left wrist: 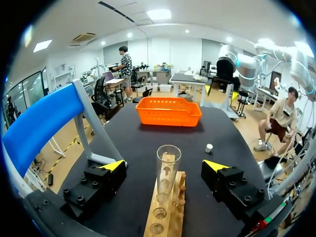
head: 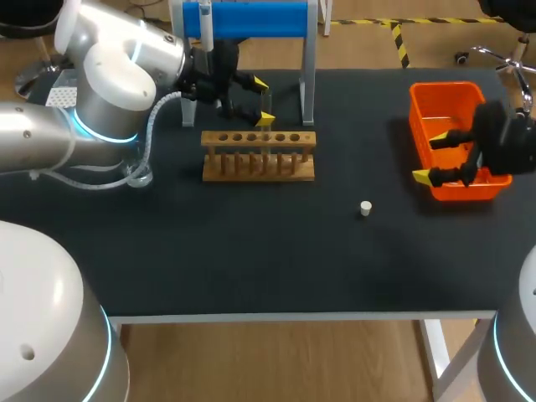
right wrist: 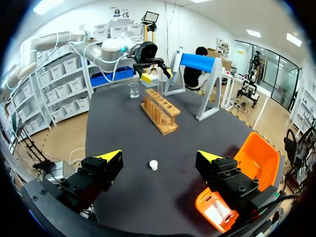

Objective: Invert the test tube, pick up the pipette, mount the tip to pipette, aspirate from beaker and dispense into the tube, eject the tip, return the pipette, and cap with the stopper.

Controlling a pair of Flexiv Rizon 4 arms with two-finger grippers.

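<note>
Left gripper (left wrist: 165, 166) released, fingers wide, straddling the test tube (left wrist: 168, 170) without touching it. Tube stands mouth-up in the wooden rack (left wrist: 165, 217) directly under the gripper, so it can take liquid; invert step looks done to me. Blue stand (left wrist: 44, 123) sits just beside one finger and the pipette (head: 205, 21) hangs on it, a short reach for the next pick. Beaker (right wrist: 133, 90) is off the rack's end, near this gripper. Ahead past the tube: stopper (left wrist: 209, 147) on the bench (left wrist: 133, 148), then the orange basket (left wrist: 168, 111). Right gripper (right wrist: 159, 156) also released, empty, hanging at the basket, stopper ahead of it, probably staged for capping.
</note>
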